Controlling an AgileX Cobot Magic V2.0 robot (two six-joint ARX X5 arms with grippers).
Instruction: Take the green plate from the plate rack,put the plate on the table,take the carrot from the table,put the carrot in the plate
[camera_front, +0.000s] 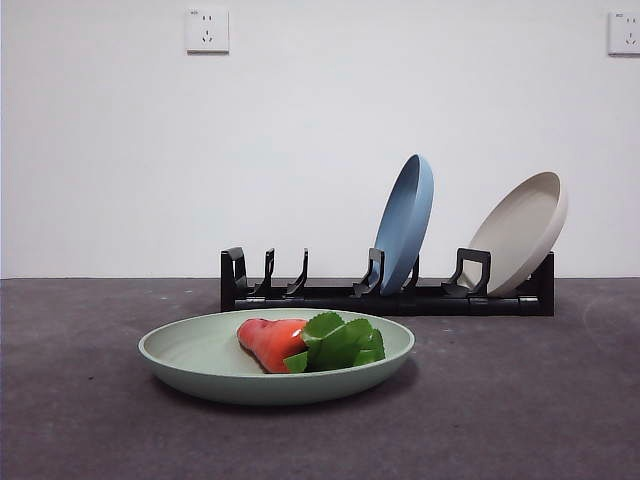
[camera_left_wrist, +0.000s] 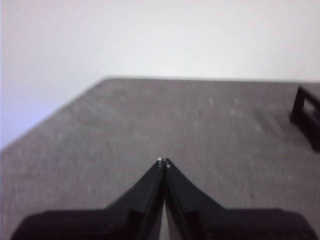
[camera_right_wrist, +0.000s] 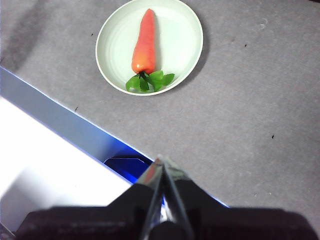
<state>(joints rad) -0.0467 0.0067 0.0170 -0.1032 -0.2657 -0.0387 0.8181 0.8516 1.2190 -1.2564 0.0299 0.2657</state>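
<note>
We see the right gripper (camera_right_wrist: 162, 161) clenched and empty, high above the tabletop (camera_front: 520, 400); the left gripper (camera_left_wrist: 163, 162) is clenched too, over bare surface. The carrot (camera_front: 272, 343) lies inside the green plate (camera_front: 190, 362), which rests flat before the plate rack (camera_front: 330, 297).

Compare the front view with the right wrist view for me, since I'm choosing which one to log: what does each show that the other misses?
Only the front view shows the plate rack, with the blue plate and the beige plate leaning in it and one end slot empty, plus the wall sockets. Only the right wrist view shows the right gripper, jaws shut and holding nothing, near the table's edge, and the carrot's full length from above. Both show the carrot lying in the green plate on the table.
</note>
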